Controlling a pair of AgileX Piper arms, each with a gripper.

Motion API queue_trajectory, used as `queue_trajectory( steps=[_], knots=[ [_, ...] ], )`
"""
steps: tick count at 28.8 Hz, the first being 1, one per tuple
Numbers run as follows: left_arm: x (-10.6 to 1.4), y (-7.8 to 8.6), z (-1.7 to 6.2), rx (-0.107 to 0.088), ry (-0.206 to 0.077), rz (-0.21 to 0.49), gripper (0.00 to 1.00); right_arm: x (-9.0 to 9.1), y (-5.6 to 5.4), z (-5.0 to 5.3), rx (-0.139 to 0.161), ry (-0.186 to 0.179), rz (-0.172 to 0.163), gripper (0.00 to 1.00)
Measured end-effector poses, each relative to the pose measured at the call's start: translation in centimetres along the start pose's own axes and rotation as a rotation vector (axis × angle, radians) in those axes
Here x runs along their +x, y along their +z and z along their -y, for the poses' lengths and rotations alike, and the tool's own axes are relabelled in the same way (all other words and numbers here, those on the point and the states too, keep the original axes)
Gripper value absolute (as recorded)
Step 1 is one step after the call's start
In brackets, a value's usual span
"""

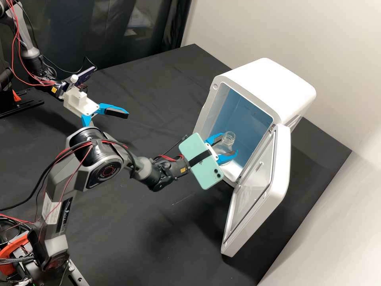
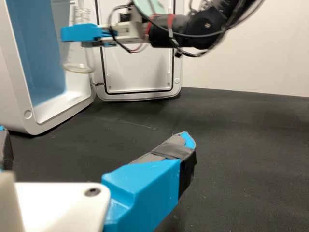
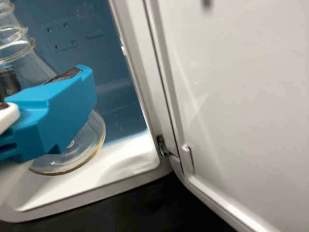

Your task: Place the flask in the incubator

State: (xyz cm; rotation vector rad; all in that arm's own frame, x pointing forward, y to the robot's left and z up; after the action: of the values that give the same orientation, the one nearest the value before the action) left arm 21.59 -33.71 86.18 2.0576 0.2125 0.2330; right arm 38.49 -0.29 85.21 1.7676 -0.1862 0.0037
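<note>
A clear glass flask [image 1: 227,140] is at the mouth of the open white incubator [image 1: 278,91], held up and not yet down in its blue chamber. My right gripper [image 1: 222,149] is shut on the flask, one blue finger on either side. The right wrist view shows one finger [image 3: 53,113] across the flask's cone and its round base [image 3: 89,140] up off the chamber floor. The base does not yet touch the floor. My left gripper [image 1: 105,113] hangs open and empty at the back left of the bench, far from the incubator. Its wrist view catches the flask [image 2: 77,66] and the right gripper [image 2: 84,36] from the side.
The incubator door [image 1: 258,186] stands swung open toward the bench's front right, close beside the right gripper. A mint-green phone [image 1: 200,161] is strapped on the right wrist. Black bench [image 1: 158,222] stretches in front of the incubator.
</note>
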Motion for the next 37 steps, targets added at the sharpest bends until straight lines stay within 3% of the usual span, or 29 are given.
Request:
queue_trajectory(
  steps=[7,12,20,23,25,32,37],
  knots=[
    [0.0,0.0,0.00,0.000,0.000,0.000,1.00,4.0,-1.9,1.3,-0.051,-0.010,0.043,0.00],
    [0.0,0.1,0.07,0.000,-0.003,0.004,1.00,5.9,-2.3,2.7,-0.079,-0.032,0.076,0.00],
    [0.1,0.2,0.11,0.001,-0.005,0.010,1.00,8.0,-1.8,4.6,-0.141,-0.080,0.126,0.00],
    [0.1,0.2,0.11,0.001,-0.005,0.010,1.00,8.4,-1.6,5.0,-0.139,-0.088,0.144,0.00],
    [0.1,0.2,0.11,0.001,-0.005,0.010,1.00,8.5,-1.4,5.2,-0.154,-0.093,0.148,0.00],
    [0.1,0.2,0.11,0.001,-0.005,0.010,1.00,8.9,0.4,6.4,-0.171,-0.113,0.205,0.00],
    [0.1,0.3,0.12,0.001,-0.005,0.012,1.00,9.2,0.4,6.6,-0.182,-0.101,0.201,0.00]
  ],
)
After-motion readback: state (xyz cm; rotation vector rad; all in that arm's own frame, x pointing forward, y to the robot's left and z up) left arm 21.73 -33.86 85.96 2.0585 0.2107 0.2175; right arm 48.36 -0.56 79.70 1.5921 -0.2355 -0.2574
